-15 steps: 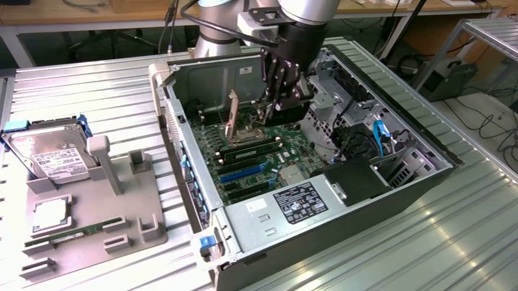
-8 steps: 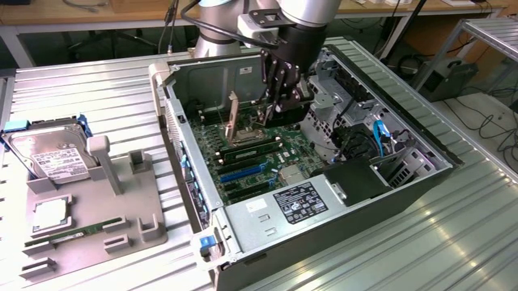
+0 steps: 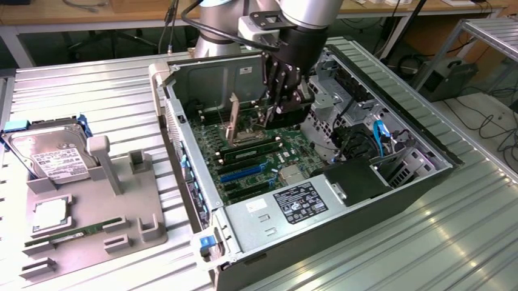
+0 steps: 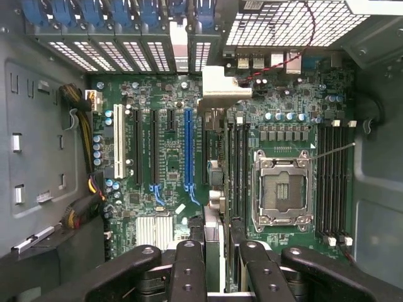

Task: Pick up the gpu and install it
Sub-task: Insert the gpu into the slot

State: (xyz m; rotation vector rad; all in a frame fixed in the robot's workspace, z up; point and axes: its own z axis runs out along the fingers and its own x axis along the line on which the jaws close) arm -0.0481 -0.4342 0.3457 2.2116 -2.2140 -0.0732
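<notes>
The gpu (image 4: 213, 182) hangs edge-on inside the open computer case (image 3: 194, 79), its silvery end bracket (image 4: 220, 91) toward the case's rear slot covers. My gripper (image 4: 217, 258) is shut on the card's near end, one black finger on each face. The card hovers above the green motherboard (image 4: 289, 113), between the long blue slot (image 4: 188, 151) and the CPU socket (image 4: 281, 189). In the exterior view the gripper (image 3: 279, 106) reaches down into the case, and the gpu (image 3: 234, 118) shows as a tan upright plate beside it, on the exterior view's left.
On the exterior view's left a grey fixture plate (image 3: 121, 212) carries a silver hard drive (image 3: 48, 154), a CPU chip (image 3: 50, 212) and a green RAM stick (image 3: 69, 233). Case walls, a drive cage (image 3: 340, 97) and the power supply (image 3: 295, 200) hem in the board.
</notes>
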